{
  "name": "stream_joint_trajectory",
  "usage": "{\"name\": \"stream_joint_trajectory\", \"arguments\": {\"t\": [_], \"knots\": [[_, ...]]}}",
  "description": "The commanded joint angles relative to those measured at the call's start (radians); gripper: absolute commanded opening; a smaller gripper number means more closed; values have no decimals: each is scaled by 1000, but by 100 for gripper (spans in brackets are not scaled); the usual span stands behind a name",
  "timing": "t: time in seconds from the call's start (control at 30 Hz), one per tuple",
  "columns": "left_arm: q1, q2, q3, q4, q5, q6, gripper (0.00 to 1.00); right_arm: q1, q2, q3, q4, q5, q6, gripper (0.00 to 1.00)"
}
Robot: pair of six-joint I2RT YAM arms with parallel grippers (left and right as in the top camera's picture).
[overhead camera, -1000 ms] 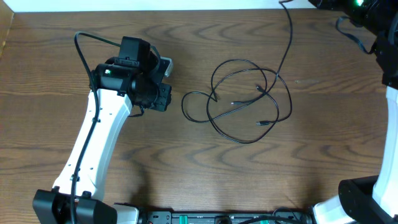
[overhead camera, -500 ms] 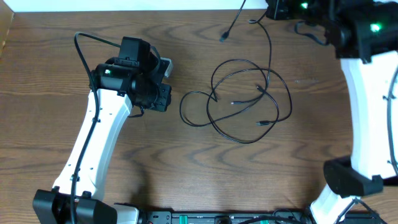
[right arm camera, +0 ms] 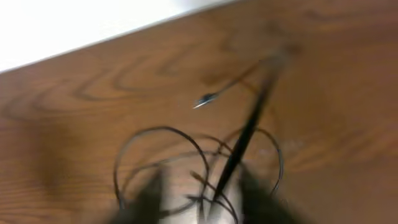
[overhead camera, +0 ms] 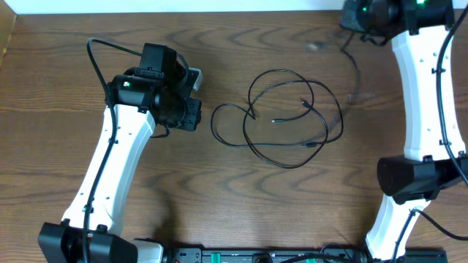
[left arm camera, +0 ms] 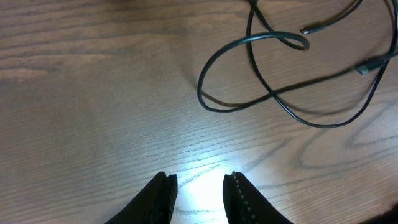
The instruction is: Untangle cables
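The thin black looped cables (overhead camera: 287, 166) lie at the middle of the brown wooden table (overhead camera: 241, 219), just ahead of the left gripper (left arm camera: 199, 177), whose fingers stand apart with nothing between them. One blurred strand runs up between the fingers of the right gripper (right arm camera: 202, 190); whether it grips cannot be told

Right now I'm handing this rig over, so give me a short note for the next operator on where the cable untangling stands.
Left gripper: open and empty over bare table, with the cables just ahead of its fingers.
Right gripper: at the far right of the table, blurred. One strand runs up to it, but the grip cannot be confirmed.
Cables: black, in overlapping loops mid-table, with plug ends inside the tangle.
Done: one strand partly lifted away.
Left: separate the crossing loops and lay each cable apart.
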Motion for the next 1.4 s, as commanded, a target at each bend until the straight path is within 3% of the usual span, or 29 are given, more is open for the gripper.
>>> {"name": "stream_joint_trajectory", "arguments": {"t": [0.0, 0.17, 0.33, 0.47, 0.63, 1.03, 1.37], "knots": [[3, 4, -3, -2, 0, -1, 31, -3, -4, 2, -61, -86, -17, 99], [3, 4, -3, -1, 0, -1, 31, 29, -3, -1, -195, -144, -162, 99], [3, 4, -3, -2, 1, -1, 31, 79, -3, -66, -254, -140, -517, 99], [3, 4, -3, -2, 1, 0, 31, 100, -3, -194, -227, -140, -775, 99], [3, 4, -3, -2, 0, 0, 31, 100, -3, -396, -95, -141, -982, 99], [3, 4, -3, 8, 1, -1, 32, 132, -3, -660, 277, -154, -1002, 99], [3, 4, -3, 5, 1, -1, 32, 152, -3, -836, 552, -164, -1260, 94]]}}
